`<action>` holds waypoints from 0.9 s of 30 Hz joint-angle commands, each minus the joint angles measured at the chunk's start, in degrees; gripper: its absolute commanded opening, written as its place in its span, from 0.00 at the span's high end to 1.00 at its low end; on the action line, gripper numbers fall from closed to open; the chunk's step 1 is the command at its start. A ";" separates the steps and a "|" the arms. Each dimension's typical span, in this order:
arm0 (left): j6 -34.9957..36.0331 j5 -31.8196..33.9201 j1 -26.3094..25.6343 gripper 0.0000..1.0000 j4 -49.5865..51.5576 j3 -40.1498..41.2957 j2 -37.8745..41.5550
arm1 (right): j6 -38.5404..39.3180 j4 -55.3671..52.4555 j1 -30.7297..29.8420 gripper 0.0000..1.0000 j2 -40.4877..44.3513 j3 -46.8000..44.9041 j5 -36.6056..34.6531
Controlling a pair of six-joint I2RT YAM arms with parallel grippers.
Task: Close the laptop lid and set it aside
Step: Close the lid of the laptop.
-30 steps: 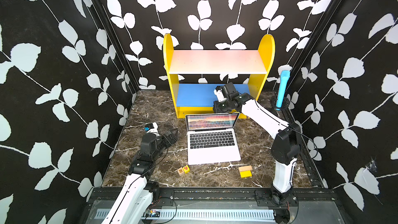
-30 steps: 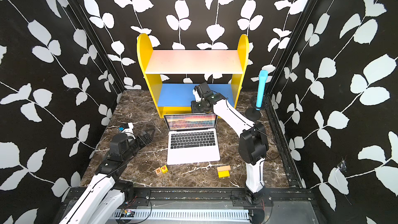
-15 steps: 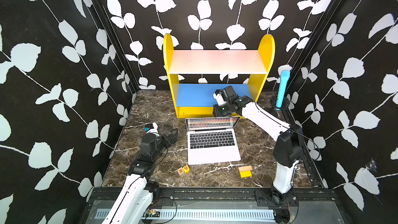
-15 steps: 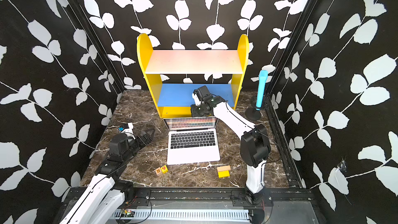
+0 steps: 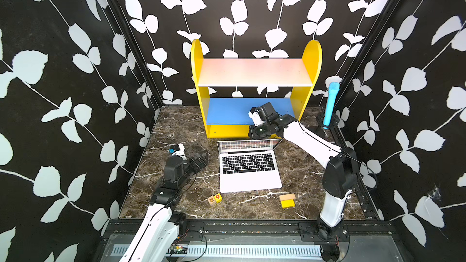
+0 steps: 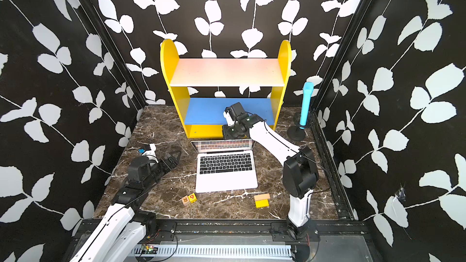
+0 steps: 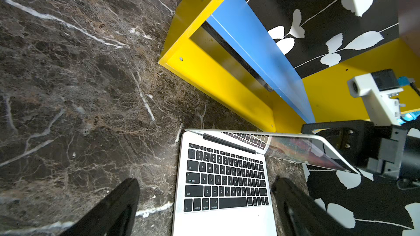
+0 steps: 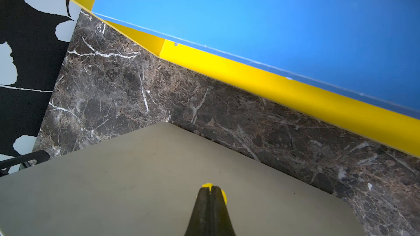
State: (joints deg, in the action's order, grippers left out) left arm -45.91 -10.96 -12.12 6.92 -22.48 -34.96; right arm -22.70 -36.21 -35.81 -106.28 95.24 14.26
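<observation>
On the brown marble tabletop (image 5: pixel 176 127) within black leaf-patterned walls (image 5: pixel 63 84), the left gripper (image 5: pixel 203 157), jaws apart, is just left of the silver laptop (image 5: pixel 249 180), centred before the yellow shelf unit (image 5: pixel 302 102), its laptop lid (image 5: pixel 248 144) standing open behind black keys (image 5: pixel 245 163) in front of the right gripper (image 8: pixel 210 189), jaws together; front blocks (image 5: pixel 214 198) read "R" and "6".

laptop lid (image 5: pixel 249 144) outer face hidden in both top views, right gripper (image 8: pixel 210 189) tips hidden behind it there, left gripper (image 7: pixel 205 180) fingers (image 7: pixel 118 207) blurred and cut off by frame edge, laptop (image 7: pixel 223 178) trackpad (image 7: pixel 225 224) cropped in left wrist view, lid cropped in right wrist view
</observation>
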 commanded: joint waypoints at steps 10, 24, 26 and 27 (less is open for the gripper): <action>-0.14 -0.29 -0.19 0.05 -0.43 0.07 0.54 | -0.33 -0.27 -1.53 1.00 2.96 -2.72 2.24; -0.03 -0.37 -0.19 0.05 -0.33 -0.26 0.33 | -0.44 -0.33 -2.24 1.00 4.41 -4.70 2.61; -0.07 -0.38 -0.23 0.05 -0.33 -0.28 0.45 | -0.42 -0.36 -2.33 1.00 4.62 -5.05 2.54; -0.06 -0.38 -0.19 0.05 -0.33 -0.28 0.49 | -0.42 -0.40 -2.41 1.00 4.73 -5.21 2.60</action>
State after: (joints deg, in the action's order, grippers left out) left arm -46.06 -10.96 -12.12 6.94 -22.48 -34.89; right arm -22.94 -35.77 -37.28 -103.48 90.98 16.23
